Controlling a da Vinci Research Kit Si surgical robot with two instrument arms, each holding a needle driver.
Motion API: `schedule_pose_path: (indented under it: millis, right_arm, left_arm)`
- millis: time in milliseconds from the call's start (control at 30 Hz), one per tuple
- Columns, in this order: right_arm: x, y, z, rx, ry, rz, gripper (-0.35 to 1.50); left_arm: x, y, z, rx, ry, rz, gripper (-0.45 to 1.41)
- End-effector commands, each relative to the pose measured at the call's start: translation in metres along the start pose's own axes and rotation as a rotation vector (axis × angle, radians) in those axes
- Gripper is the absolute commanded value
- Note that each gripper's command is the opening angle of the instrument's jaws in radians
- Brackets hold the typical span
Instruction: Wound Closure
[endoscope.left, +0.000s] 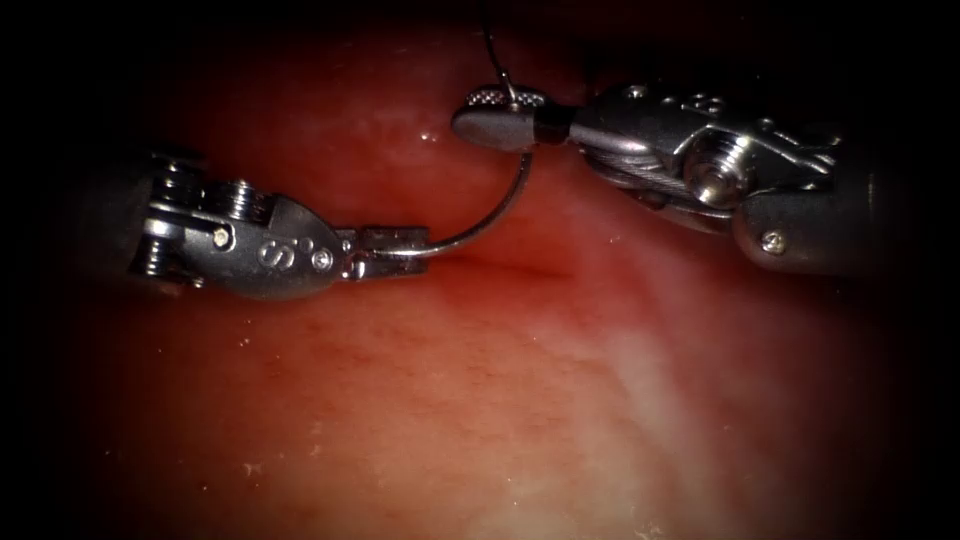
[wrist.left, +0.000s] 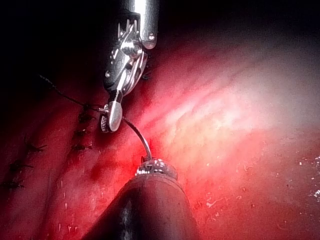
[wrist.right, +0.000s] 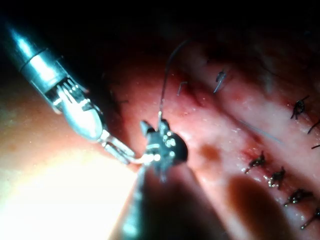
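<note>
The curved needle (endoscope.left: 495, 212) hangs free above the tissue (endoscope.left: 480, 400), spanning between both tools over the cut (endoscope.left: 520, 268). My left tool (endoscope.left: 385, 250) comes in from the left of the cut and is shut on the needle close to its tip. My right tool (endoscope.left: 492, 112) is shut on the needle near its tail, where the dark thread (endoscope.left: 488, 45) leaves and runs upward. In the left wrist view the needle (wrist.left: 141, 141) arcs from the right tool (wrist.left: 109, 117) toward my own jaws. In the right wrist view the left tool (wrist.right: 117, 149) meets the right tool (wrist.right: 161, 142).
Several finished stitches with dark knots (wrist.right: 272, 176) lie in a row along the closed part of the cut, also seen as stitches (wrist.left: 82, 132) beside the right tool. Red fluid wets the tissue around the cut. Paler tissue (endoscope.left: 640, 400) lies toward the front right.
</note>
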Motion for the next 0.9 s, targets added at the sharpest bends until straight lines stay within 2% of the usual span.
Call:
schedule_pose_path:
  millis: [33, 100, 167, 233, 300, 433, 533, 567, 800, 900]
  right_arm:
    - [0.0003, 0.0002, 0.0004, -0.013, -0.002, -0.045, -0.35]
    - [0.0004, 0.0003, -0.0002, -0.037, 0.006, -0.094, -0.35]
    - [0.0006, 0.0005, -0.0007, -0.052, 0.019, -0.119, -0.35]
    - [0.0008, 0.0006, -0.0012, -0.058, 0.027, -0.142, -0.35]
    - [0.0009, 0.0007, -0.0015, -0.06, 0.029, -0.17, -0.35]
    - [0.0008, 0.0007, -0.0016, -0.028, 0.035, -0.243, -0.35]
    - [0.0007, 0.0006, -0.0016, 0.041, 0.049, -0.302, -0.35]
    - [0.0007, 0.0006, -0.0016, 0.062, 0.055, -0.34, -0.35]
    - [0.0005, 0.0, -0.0018, 0.194, 0.109, -0.502, -0.35]
    - [0.0004, -0.0004, -0.0019, 0.252, 0.133, -0.566, -0.35]
  left_arm:
    - [0.0001, 0.0002, 0.0007, 0.0, 0.002, 0.0, -0.45]
    - [0.0001, 0.0002, 0.0007, 0.0, 0.002, 0.0, -0.38]
    - [0.0001, 0.0002, 0.0007, 0.0, 0.002, 0.006, -0.03]
    - [0.0001, 0.0002, 0.0007, 0.001, 0.002, -0.03, 0.22]
    - [0.0003, 0.0003, 0.0007, 0.001, 0.005, -0.131, 0.57]
    - [0.0009, -0.0001, 0.0001, -0.101, 0.1, -0.303, 1.06]
    - [0.0012, -0.0007, -0.0003, -0.171, 0.139, -0.384, 1.16]
    - [0.0013, -0.0011, -0.0004, -0.218, 0.149, -0.416, 1.16]
    - [0.0014, -0.0043, -0.0005, -0.398, 0.184, -0.593, 1.11]
    - [0.0008, -0.0051, 0.0, -0.49, 0.169, -0.643, 1.08]
